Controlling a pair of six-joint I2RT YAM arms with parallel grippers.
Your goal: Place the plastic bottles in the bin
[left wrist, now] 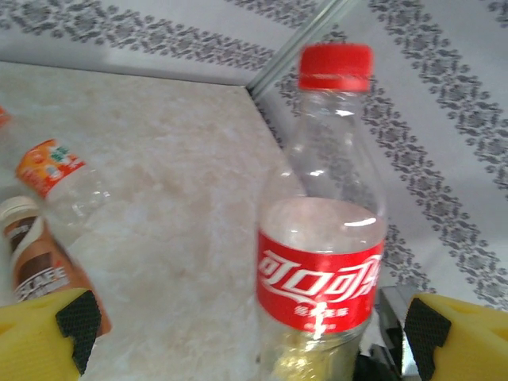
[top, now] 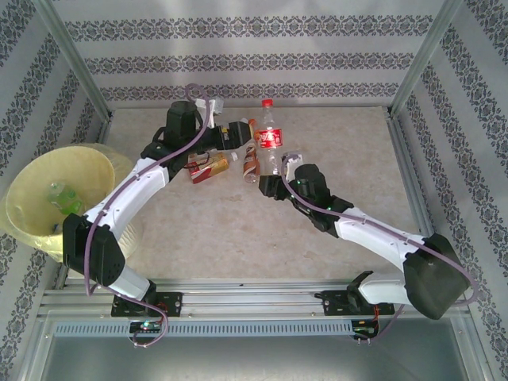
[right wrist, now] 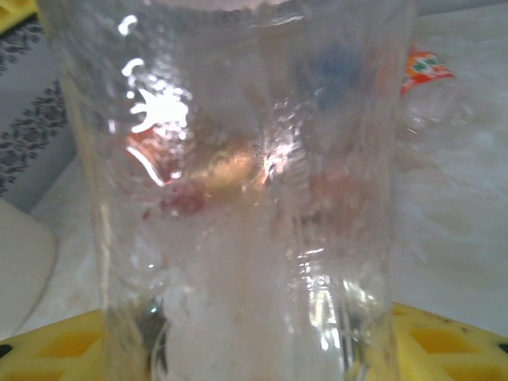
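From above, the red-label bottle [top: 268,136] is held upright in the air above the worktop [top: 206,230], with its cap up and its long axis vertical. My two arms meet at it from both sides.

The left wrist camera shows what the top view does not. My left hand [left wrist: 252,321] has its fingers wide apart, one on each side of this bottle, and neither touches it.

The right wrist camera is very close and blurred. Clear ribbed plastic sits between the yellow fingers of my right hand [right wrist: 254,349], so I believe this hand is clamped on the lower part of the same bottle.

A brown bottle [left wrist: 40,270] and an orange-label bottle [left wrist: 55,171] lie on their sides just left of it.

The bin [top: 95,167] is at the left edge of the worktop, well apart, with a green bottle [top: 65,198] inside. The worktop between the bin and my arms is bare, and so is its right half.
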